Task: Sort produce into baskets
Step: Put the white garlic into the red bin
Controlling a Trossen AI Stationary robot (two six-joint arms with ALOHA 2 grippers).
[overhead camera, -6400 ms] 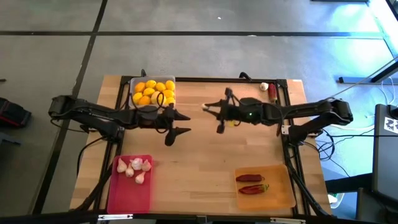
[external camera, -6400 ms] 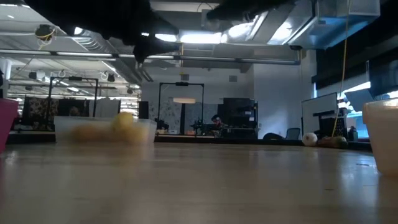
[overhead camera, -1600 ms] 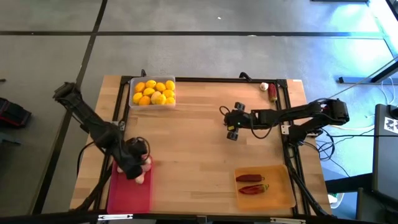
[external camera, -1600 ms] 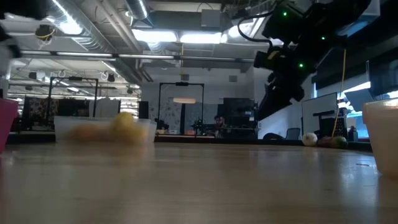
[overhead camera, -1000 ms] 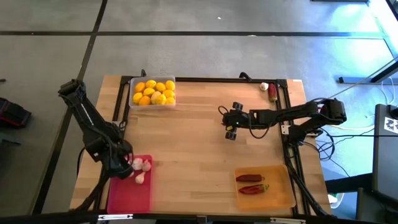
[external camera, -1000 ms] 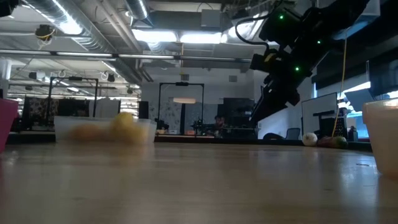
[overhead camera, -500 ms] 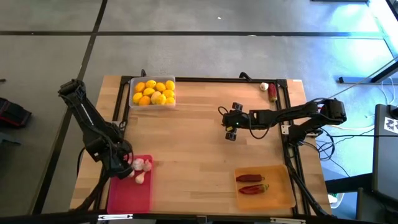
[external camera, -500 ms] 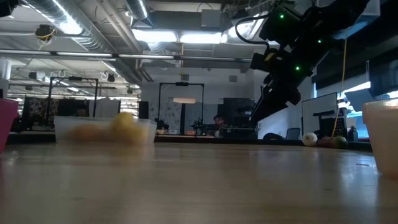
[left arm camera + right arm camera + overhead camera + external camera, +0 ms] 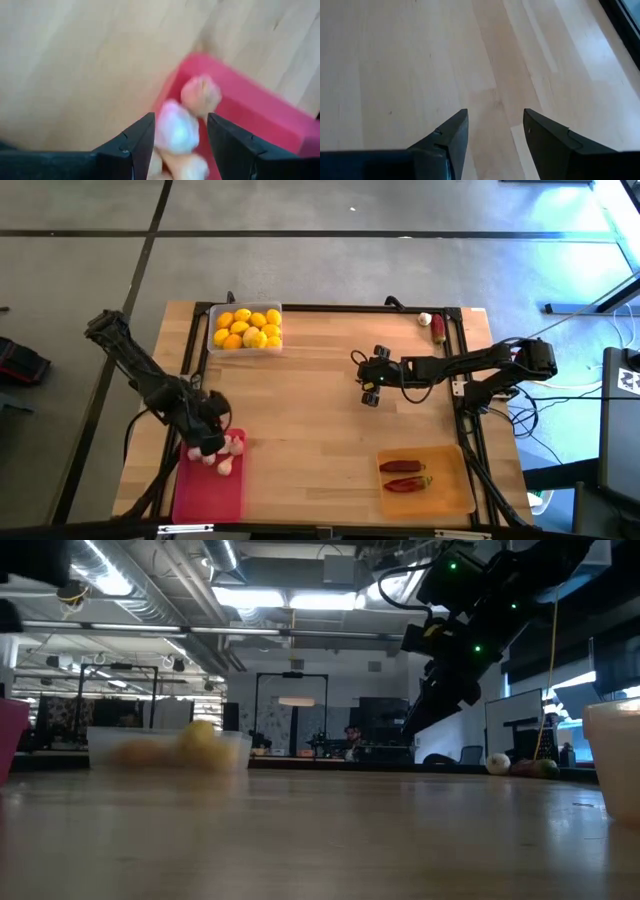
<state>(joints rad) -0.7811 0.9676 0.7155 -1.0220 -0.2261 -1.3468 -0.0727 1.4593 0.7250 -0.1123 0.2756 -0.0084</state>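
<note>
My left gripper (image 9: 208,438) stands open over the far end of the pink-red basket (image 9: 210,495). Whitish garlic bulbs (image 9: 228,450) lie in that end. In the left wrist view one bulb (image 9: 176,131) shows below the gap between my fingers and another (image 9: 201,95) lies beyond it, both on the basket's floor (image 9: 250,115). My right gripper (image 9: 368,385) hangs open over bare wood right of the table's middle, with nothing between its fingers (image 9: 445,137). A clear basket (image 9: 245,328) at the far left holds yellow and orange fruits.
An orange basket (image 9: 450,490) at the near right holds two dark red chilies (image 9: 405,475). A loose garlic bulb (image 9: 425,319) and a chili (image 9: 438,330) lie at the far right corner. Bare wood spreads across the table's middle.
My left gripper has moved toward the table's left and near edges over the pink-red basket's far end, turning as it went. The right arm has come down.
</note>
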